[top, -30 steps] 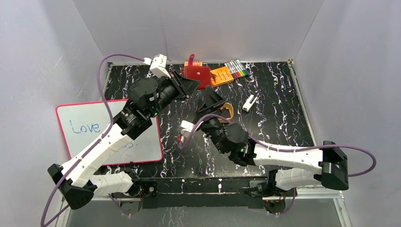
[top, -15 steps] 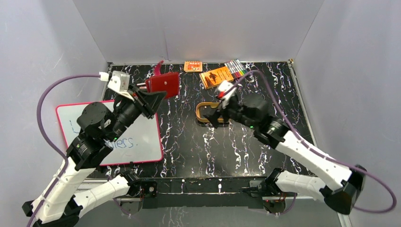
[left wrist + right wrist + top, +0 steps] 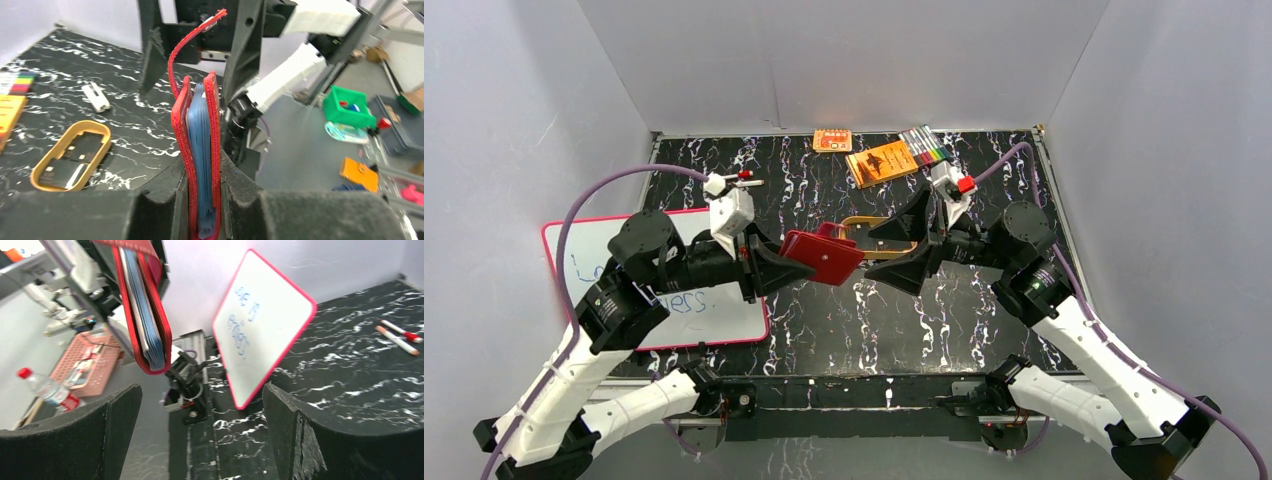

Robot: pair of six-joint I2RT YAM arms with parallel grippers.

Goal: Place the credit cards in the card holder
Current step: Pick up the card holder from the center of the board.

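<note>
My left gripper (image 3: pixel 796 264) is shut on the dark red card holder (image 3: pixel 827 257) and holds it on edge above the middle of the table. In the left wrist view the card holder (image 3: pixel 201 140) stands between my fingers, slightly parted, with bluish sleeves showing and its snap tab curling up. My right gripper (image 3: pixel 886 250) is open and empty, facing the card holder from the right, a little apart from it. The card holder (image 3: pixel 142 315) shows at the upper left of the right wrist view. Dark credit cards (image 3: pixel 75 152) lie in a tan oval tray (image 3: pixel 47 165); the top view shows them partly, between the right gripper's open fingers.
The tan tray (image 3: pixel 854 221) sits behind the grippers. Two orange packets (image 3: pixel 832 140) (image 3: pixel 882 162) and coloured markers (image 3: pixel 926 147) lie at the back edge. A whiteboard (image 3: pixel 674 295) lies at the left, and a small white object (image 3: pixel 96 97) beyond the tray.
My left gripper has carried the card holder from the back left to the table's middle. My right arm swung back from the tray, and its open gripper now faces the card holder.
</note>
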